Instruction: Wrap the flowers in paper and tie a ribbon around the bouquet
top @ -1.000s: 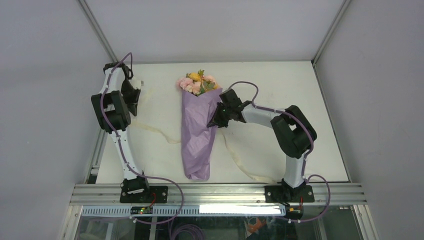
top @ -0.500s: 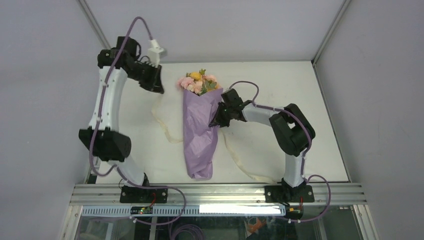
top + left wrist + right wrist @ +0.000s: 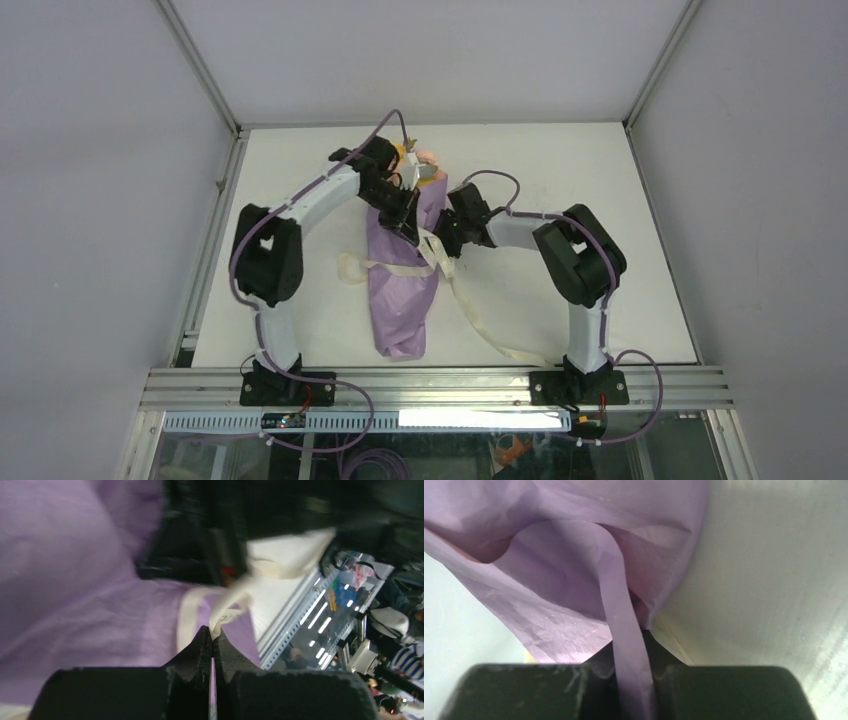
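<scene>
Lying mid-table [image 3: 600, 180], bouquet [image 3: 400, 300], lilac cone, wide end far; left gripper [image 3: 211, 632], jaws closed, pinching cream ribbon [image 3: 227, 612] that crosses the cone; right gripper [image 3: 631, 650], jaws nearly closed on a paper [image 3: 564, 595] fold at the cone's right edge

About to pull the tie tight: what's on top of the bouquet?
The ribbon crosses over the paper, held in the jaws of the left gripper. That arm hides most flowers.
</scene>
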`<state>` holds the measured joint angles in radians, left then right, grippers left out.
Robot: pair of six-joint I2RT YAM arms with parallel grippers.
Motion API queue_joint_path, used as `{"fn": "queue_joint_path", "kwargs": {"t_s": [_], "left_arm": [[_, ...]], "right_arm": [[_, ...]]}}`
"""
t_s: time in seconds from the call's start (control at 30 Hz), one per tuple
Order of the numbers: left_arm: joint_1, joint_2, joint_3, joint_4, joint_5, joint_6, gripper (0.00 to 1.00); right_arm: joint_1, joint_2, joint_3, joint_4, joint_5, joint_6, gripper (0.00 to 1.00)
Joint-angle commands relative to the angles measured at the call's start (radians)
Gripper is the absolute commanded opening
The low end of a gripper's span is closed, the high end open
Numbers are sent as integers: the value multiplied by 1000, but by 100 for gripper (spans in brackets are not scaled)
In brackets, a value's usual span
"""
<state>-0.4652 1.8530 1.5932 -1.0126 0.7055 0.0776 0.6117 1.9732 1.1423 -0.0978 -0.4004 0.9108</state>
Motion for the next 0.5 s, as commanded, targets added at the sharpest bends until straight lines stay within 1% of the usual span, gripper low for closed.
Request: {"fn": "queue_joint_path", "kwargs": {"t_s": [0.0,0.1,0.13,0.2,0.3,0.4,0.47], "left_arm": [[-42,96,39,138,-100,-148,0],[-74,168,44,126,-146,-157,0],[-83,187,44,119,-190,-153,0],[-88,229,44,98,-253,-143,0],[-89,275,53,56,-315,-125,0],[-89,289,47,50,-331,-120,0],[-89,293,47,50,-331,-120,0]], "right_arm": [[-2,-86,-37,55,28,41,15],[0,-137,-29,11,64,40,24],[0,-159,-18,-20,84,32,27],[6,-205,17,-145,127,0,32],[8,-271,78,-348,194,-50,37],[8,-338,132,-602,296,-87,40],[8,-396,138,-763,374,-107,41]]}}
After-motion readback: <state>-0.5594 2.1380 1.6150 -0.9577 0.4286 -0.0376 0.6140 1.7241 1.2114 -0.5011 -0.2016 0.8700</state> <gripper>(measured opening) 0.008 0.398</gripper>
